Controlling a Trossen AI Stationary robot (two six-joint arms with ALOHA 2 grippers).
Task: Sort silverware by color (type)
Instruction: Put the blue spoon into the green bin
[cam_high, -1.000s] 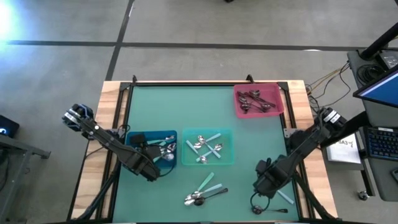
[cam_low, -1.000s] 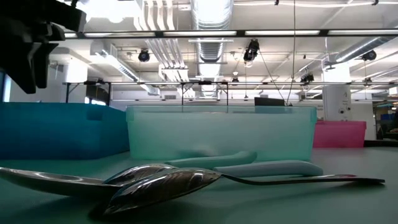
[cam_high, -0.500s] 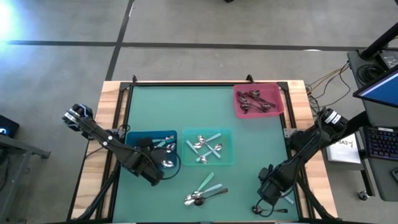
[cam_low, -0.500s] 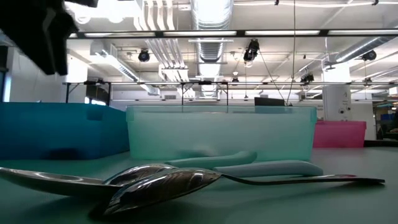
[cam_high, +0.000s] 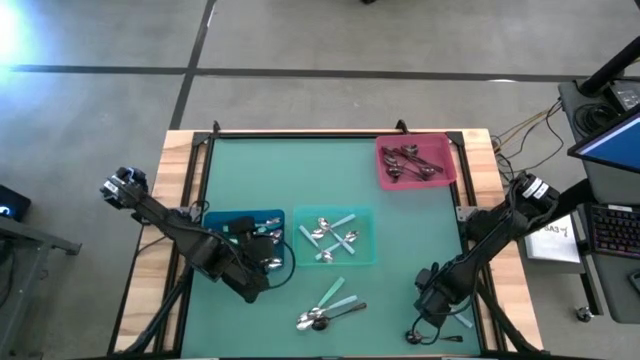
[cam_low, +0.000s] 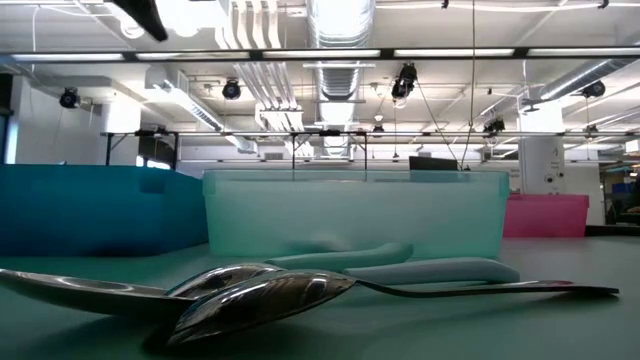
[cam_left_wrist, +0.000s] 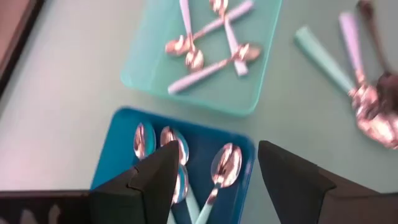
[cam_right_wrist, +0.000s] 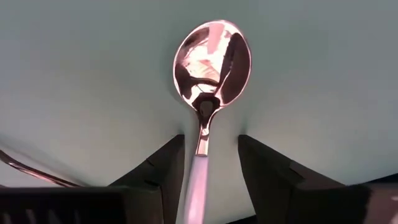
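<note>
Left claw (cam_left_wrist: 214, 180), spread and empty, hangs above blue bin (cam_left_wrist: 118, 149) of silver spoons (cam_left_wrist: 225, 167); right claw (cam_right_wrist: 208, 165), parted, straddles a teal-handled spoon (cam_right_wrist: 211, 68) on the counter (cam_right_wrist: 74, 74).

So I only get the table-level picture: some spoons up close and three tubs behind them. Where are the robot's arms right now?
Observer: The left pincer hangs open and empty over the blue bin, which has shiny spoons in it.
Operator: And the other arm?
Observer: The right pincer is low at the table's near right corner, its fingers on either side of a teal-handled spoon that lies on the table.
Operator: I can't see into the pink tub. What's in it?
Observer: Only dark spoons lie in the pink bin.
</note>
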